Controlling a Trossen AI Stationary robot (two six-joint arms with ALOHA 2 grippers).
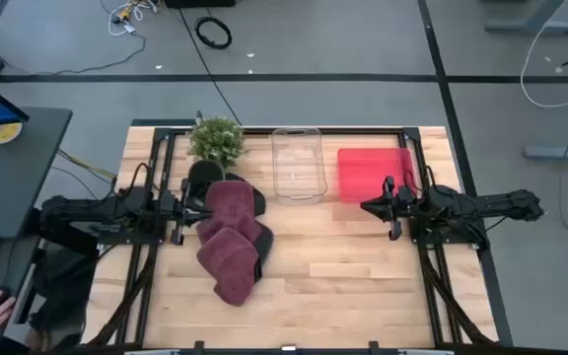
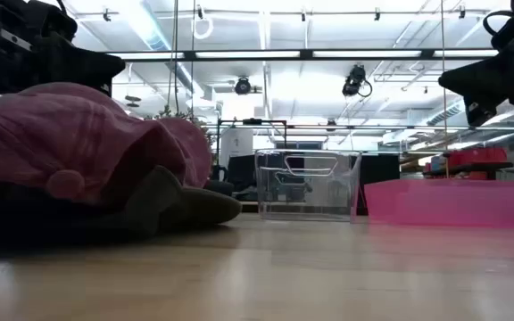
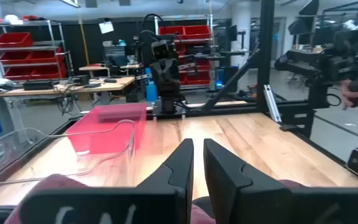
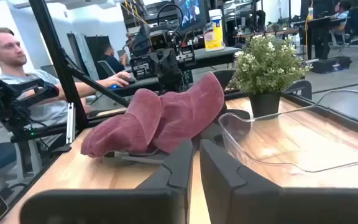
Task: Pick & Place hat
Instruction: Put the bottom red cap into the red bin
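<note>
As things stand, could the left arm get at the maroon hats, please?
Probably yes: the left gripper sits shut right beside the maroon hats, with nothing between them; it would need to open first.

Maroon brimmed hats lie slumped on the desk (image 1: 343,276), soft and crumpled, on top of separate black ones. They sit just in front of the left gripper (image 1: 187,209), stretching away from it, and well apart from the right gripper (image 1: 371,206) across the desk.
</note>
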